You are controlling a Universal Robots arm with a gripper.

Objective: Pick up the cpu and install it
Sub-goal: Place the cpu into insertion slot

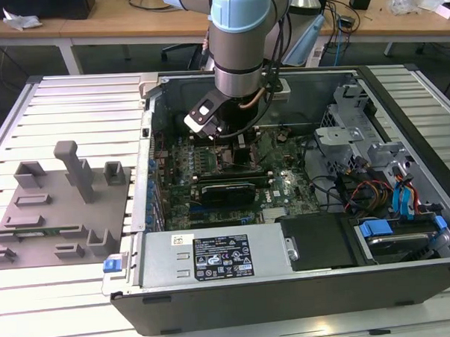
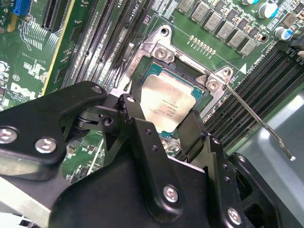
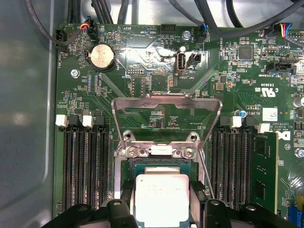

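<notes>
Gripper (second wrist view): nearest my lens, the gripper (image 2: 161, 116) is part open around the cpu (image 2: 167, 105), with its black fingers (image 2: 137, 128) not yet gripping two opposite edges.
Cpu position: it sits over the open socket (image 2: 153, 66), looking slightly tilted from here. I cannot tell whether it has seated.
Lever: the thin release lever (image 2: 259, 121) stands out to one side, apart from the chip.
Load plate (first wrist view): the metal load plate (image 3: 166, 107) is flipped up beyond the socket, leaving the opening free.
Alignment: the chip looks square to the socket frame, with memory slots (image 3: 85, 161) on either side.
Arm (exterior view): the arm (image 1: 238, 41) reaches down into the open computer case (image 1: 305, 303), over the motherboard (image 1: 285, 184).
Fixture: the grey fixture (image 1: 62, 198) lies well apart, on the exterior view's left.
Handling, my judgement: the chip is light, stiff and thin, and its smooth metal lid is probably slippery.
Fragility: I expect the underside contacts and socket pins to be delicate.
Hold: I would grip it by the rim edges only, with modest force, and keep it level.
</notes>
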